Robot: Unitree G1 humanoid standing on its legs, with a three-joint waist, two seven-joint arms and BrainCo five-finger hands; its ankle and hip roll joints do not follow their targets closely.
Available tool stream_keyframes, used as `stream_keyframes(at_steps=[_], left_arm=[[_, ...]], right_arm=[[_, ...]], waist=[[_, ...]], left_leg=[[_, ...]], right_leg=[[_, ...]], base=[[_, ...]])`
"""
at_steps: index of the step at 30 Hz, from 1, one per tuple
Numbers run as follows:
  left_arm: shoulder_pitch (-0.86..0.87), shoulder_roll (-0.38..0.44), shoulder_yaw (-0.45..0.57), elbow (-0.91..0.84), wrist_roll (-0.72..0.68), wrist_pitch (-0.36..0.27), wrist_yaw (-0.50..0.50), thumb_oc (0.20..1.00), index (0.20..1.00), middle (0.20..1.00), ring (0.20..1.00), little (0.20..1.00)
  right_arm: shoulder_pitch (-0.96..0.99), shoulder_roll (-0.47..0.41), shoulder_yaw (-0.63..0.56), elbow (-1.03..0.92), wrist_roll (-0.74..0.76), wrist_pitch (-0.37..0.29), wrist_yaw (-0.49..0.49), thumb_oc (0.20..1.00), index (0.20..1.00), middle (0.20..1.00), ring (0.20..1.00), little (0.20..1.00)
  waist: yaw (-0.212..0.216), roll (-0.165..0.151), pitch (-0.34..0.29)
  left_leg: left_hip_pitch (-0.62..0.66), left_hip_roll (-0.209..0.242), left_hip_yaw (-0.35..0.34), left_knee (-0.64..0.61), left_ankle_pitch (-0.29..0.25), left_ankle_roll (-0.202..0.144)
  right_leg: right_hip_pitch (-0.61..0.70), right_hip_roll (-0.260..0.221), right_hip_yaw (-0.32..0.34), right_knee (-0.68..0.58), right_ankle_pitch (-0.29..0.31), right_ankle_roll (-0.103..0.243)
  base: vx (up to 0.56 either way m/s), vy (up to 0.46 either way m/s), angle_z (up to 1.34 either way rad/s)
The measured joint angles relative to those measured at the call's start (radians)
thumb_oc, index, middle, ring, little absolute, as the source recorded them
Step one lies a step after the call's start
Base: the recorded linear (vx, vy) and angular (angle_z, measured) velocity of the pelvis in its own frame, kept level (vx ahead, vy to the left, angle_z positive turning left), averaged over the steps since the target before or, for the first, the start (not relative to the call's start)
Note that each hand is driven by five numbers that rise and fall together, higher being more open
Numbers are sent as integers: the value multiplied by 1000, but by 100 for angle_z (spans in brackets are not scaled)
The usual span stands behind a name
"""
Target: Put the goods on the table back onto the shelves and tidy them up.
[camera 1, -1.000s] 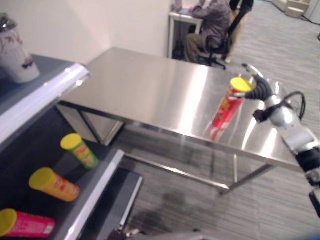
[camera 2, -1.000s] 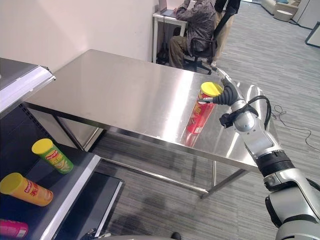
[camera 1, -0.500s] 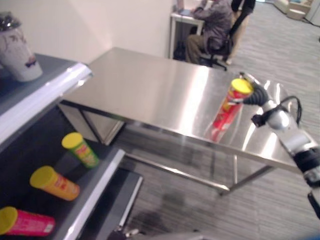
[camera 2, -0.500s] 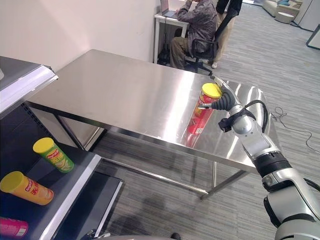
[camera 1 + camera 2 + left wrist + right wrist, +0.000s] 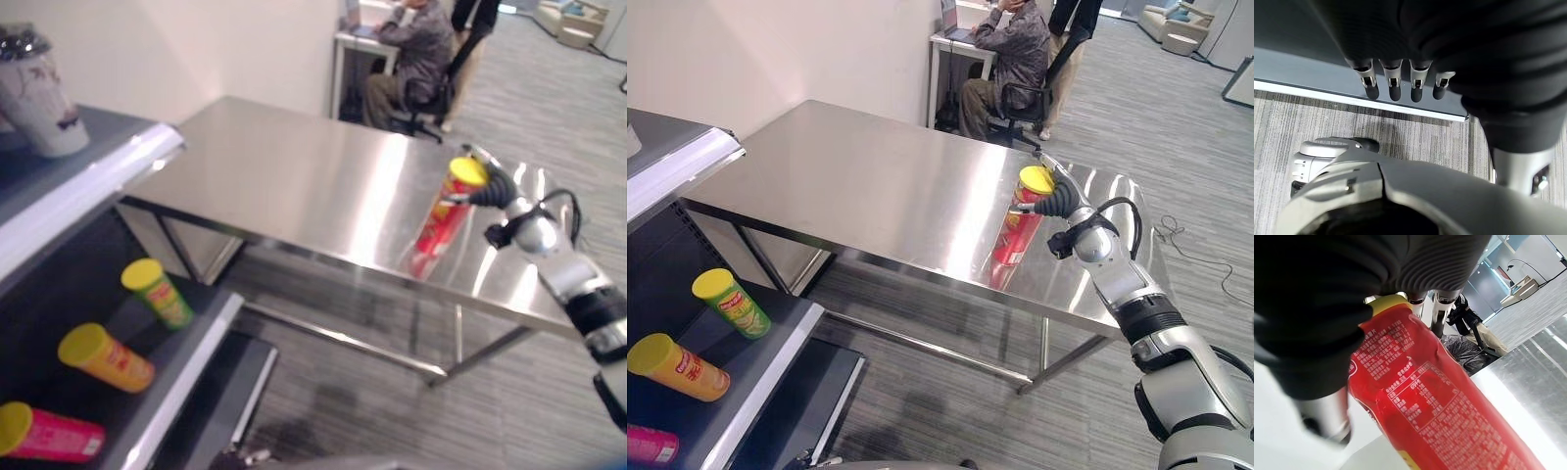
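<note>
On the steel table, near its right end, the red can with the yellow lid stands upright, and my right hand is at its top. In my right wrist view the can's wall lies against my palm with my fingers reaching past it, but I cannot tell whether they have clamped on it. My left hand hangs idle, fingers relaxed. I judge the can light, stiff and smooth, easy to dent or tip from so high; a hold lower, around mid-body, would be steadier. The shelf at my left already holds three standing cans.
</note>
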State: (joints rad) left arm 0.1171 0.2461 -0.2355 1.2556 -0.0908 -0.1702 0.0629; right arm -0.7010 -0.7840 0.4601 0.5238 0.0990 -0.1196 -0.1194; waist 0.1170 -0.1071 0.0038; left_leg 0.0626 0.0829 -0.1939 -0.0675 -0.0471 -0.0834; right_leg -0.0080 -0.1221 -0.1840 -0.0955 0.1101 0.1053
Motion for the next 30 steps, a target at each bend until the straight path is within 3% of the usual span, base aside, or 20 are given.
stream_keyframes(at_steps=[21,30], left_arm=[[2,-3,0,-3,-6,2,0,1000,1000,1000,1000,1000],[32,-18,37,-40,34,13,14,1000,1000,1000,1000,1000]], right_arm=[[14,0,-5,-29,-90,2,-2,200,200,200,200,200],[220,-2,-225,-271,-303,27,-113,200,200,200,200,200]], waist=[[-3,4,-14],[-4,36,-18]], left_leg=[[-6,-1,-10,3,1,-1],[-5,-5,-11,-2,1,0]], right_leg=[[-1,-1,-10,0,0,-1],[-1,-5,-7,4,0,-1]], base=[[1,0,1],[0,2,0]])
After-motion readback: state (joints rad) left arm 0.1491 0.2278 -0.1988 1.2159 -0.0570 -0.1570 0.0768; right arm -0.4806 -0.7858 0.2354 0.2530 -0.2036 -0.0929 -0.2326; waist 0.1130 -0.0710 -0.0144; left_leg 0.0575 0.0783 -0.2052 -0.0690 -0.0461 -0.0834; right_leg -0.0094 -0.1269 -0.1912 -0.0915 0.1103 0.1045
